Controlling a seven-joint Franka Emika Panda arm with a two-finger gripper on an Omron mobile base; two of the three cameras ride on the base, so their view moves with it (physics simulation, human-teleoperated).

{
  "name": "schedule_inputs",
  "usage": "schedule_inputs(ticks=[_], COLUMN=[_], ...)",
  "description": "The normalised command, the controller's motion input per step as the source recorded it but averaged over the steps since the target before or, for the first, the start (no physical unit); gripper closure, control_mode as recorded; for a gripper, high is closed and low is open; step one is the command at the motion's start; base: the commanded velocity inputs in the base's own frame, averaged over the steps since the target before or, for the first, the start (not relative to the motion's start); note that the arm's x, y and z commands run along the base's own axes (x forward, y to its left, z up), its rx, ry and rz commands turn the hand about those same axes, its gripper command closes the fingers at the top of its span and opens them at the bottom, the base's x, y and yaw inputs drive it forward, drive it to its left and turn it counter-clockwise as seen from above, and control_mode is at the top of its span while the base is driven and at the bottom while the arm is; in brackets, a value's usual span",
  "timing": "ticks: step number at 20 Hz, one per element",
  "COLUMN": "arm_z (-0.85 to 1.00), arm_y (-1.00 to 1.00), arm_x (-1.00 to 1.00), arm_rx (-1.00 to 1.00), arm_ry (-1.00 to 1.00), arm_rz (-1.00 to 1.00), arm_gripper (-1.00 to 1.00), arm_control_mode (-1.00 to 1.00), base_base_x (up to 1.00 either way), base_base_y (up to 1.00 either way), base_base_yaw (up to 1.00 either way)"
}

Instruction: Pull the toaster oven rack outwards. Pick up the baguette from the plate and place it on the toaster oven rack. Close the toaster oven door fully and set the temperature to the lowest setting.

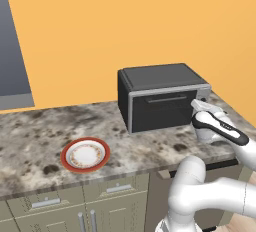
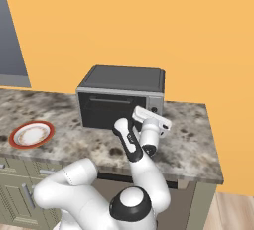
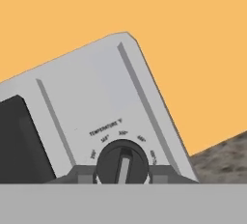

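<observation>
Gripping temperature knob [image 3: 122, 162], fingers [image 3: 83, 175] closed

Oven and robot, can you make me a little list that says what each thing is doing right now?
oven: on the counter, against the orange wall
door: closed
plate: on the counter left of the oven, nothing on it
baguette: can't see it; not on the plate
pincer: shut on the knob
knob: black dial under the word TEMPERATURE on the oven's right strip
arm: reaching to the oven's right front
</observation>
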Motion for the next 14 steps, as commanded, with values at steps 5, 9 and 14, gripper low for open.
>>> schedule_inputs(ticks=[5,9,14], arm_z=[0.0,0.0,0.0], arm_y=[-0.02,-0.05,-0.04], arm_x=[0.0,0.0,0.0], arm_rx=[-0.13,-0.13,-0.13], arm_ry=[0.0,0.0,0.0], arm_rz=[0.0,0.0,0.0], arm_gripper=[1.0,1.0,1.0], arm_control_mode=[-1.0,-1.0,-1.0], base_base_x=[0.0,0.0,0.0], base_base_y=[0.0,0.0,0.0], base_base_yaw=[0.0,0.0,0.0])
